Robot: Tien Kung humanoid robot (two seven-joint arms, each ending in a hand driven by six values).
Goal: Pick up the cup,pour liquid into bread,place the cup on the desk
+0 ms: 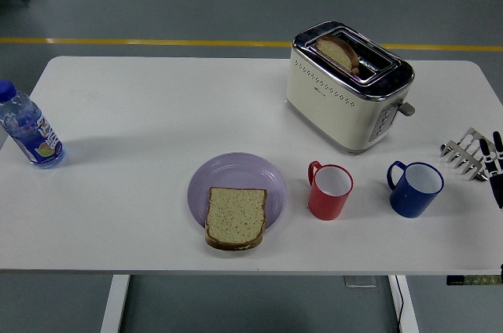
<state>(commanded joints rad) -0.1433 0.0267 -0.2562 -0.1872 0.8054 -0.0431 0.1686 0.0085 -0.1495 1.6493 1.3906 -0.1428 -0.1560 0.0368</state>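
Observation:
A red cup (pixel 330 191) stands on the white table (pixel 141 105), right of a purple plate (pixel 236 172) that holds a slice of bread (pixel 235 217). A blue cup (pixel 416 188) stands right of the red one. Only the black fingertips (pixel 497 189) of my right hand (pixel 495 166) show at the right edge, spread and holding nothing, to the right of the blue cup and apart from it. My left hand is out of view.
A cream toaster (pixel 348 85) with a slice of bread in its slot stands behind the cups. A metal toast rack (pixel 467 152) sits at the right edge, beside my fingertips. A water bottle (pixel 28 129) stands at the far left.

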